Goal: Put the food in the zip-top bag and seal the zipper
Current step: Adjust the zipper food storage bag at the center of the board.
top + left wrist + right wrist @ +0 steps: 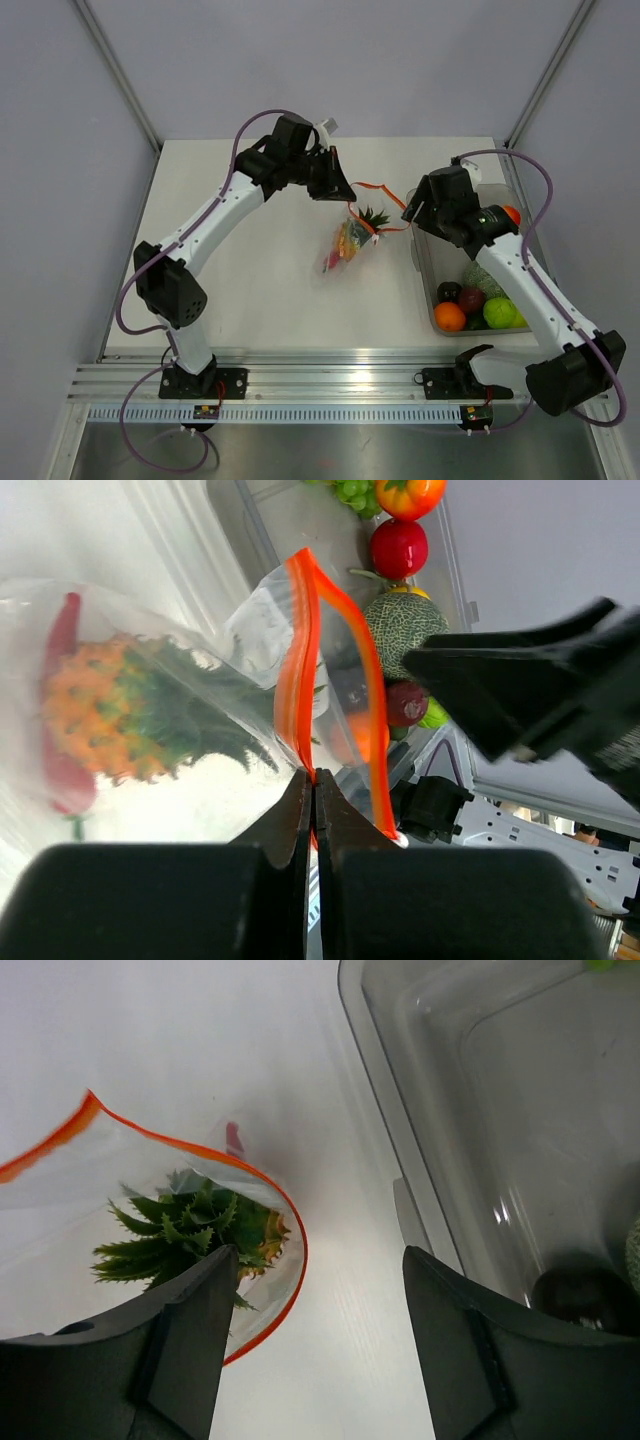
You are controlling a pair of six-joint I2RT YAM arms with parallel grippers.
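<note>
A crinkly clear thin plastic zip-top bag [343, 247] lies a little right of the desk's [250, 290] middle, its mouth raised and turned toward the far right corner. The left gripper [313, 777] has its black fingers clenched flat on the thin red-orange plastic zipper strip [300, 660] at one end of the mouth, and the rest of the strip bows open in a loop. Inside the bag sits a glossy yellow-orange toy pineapple [100, 715] with dark green leaves pointing toward the mouth, and a slim red chilli-like piece [62, 630] lies beside it. The right gripper [318, 1255] hangs just beside the open mouth with its fingers released and spread wide, grasping nothing; one finger is over the bag's lip, the other over the near wall of a rigid clear rectangular plastic bin [422, 262]. That bin stands along the desk's right edge and holds more toy food: a round orange fruit [450, 316], a bright green ball [499, 312], a dark purple piece [449, 292] and a netted grey-green melon [485, 278].
</note>
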